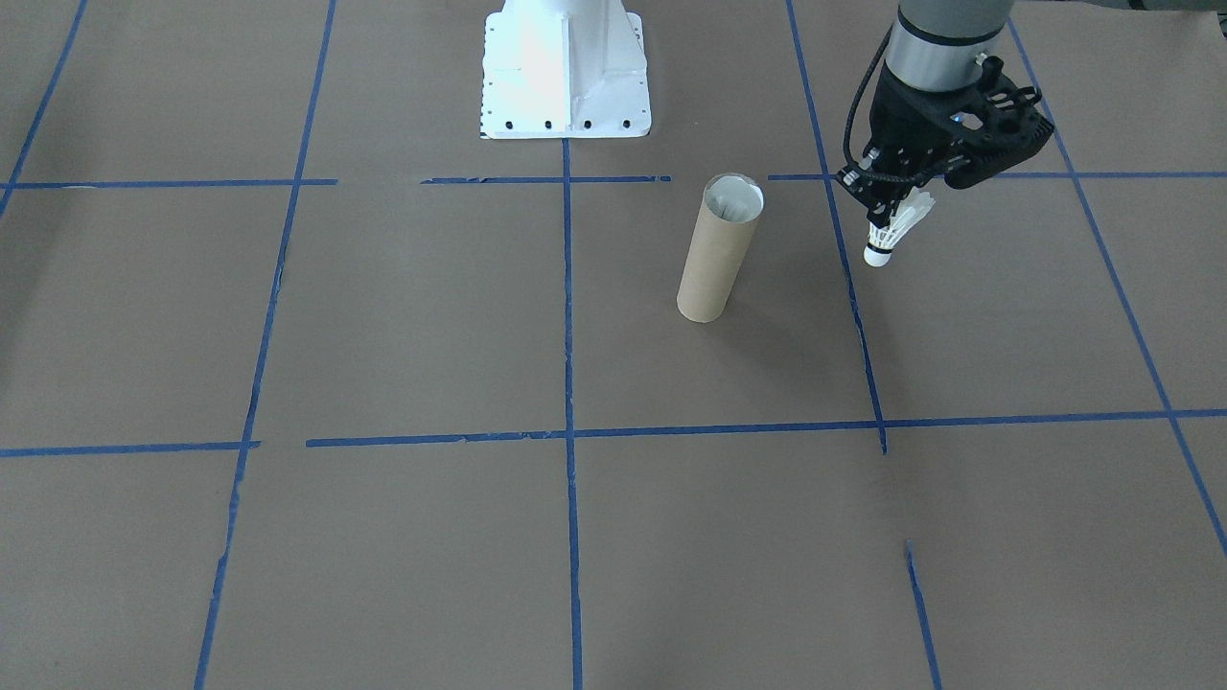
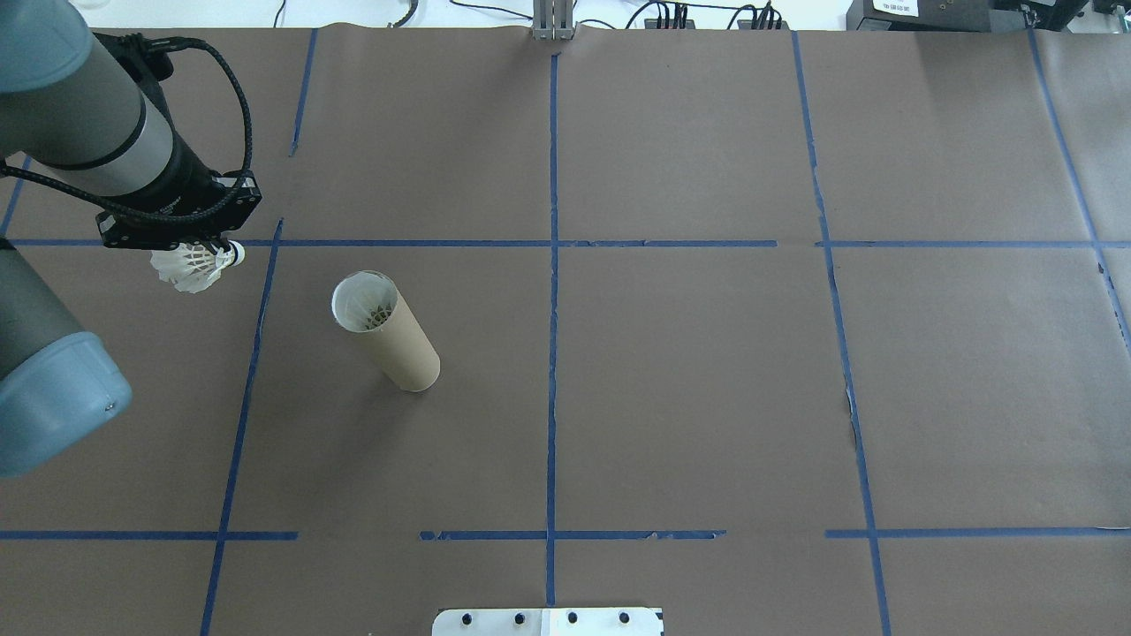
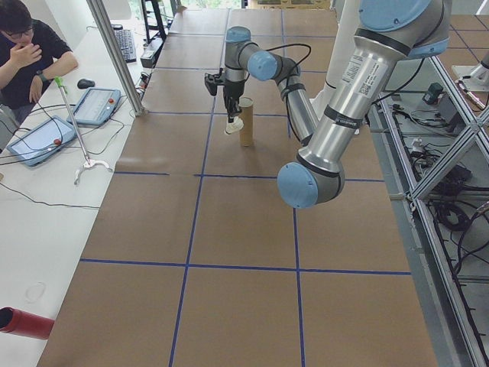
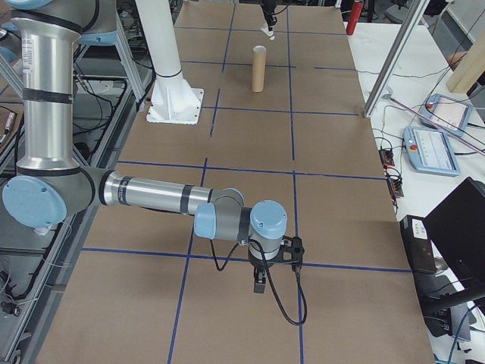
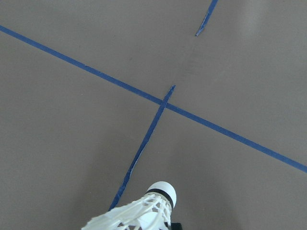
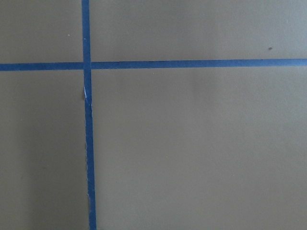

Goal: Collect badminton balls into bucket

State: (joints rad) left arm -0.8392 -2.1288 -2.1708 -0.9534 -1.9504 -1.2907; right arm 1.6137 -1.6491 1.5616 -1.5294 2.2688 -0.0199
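One shuttlecock (image 1: 891, 235) clamped by left gripper (image 1: 896, 206) jaws, cork down for dropping into upright cardboard tube (image 1: 719, 249) alongside; right gripper (image 4: 260, 280) jaws: empty.

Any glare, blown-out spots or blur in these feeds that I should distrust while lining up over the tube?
Front-facing view: the white metal robot base is overexposed, detail washed out. Overhead view: even light, the brown cardboard tube casts only a faint shadow. Left wrist view: the white feather shuttlecock is cropped at the bottom edge, reasonably sharp. Right wrist view: the blue tape lines look slightly soft.
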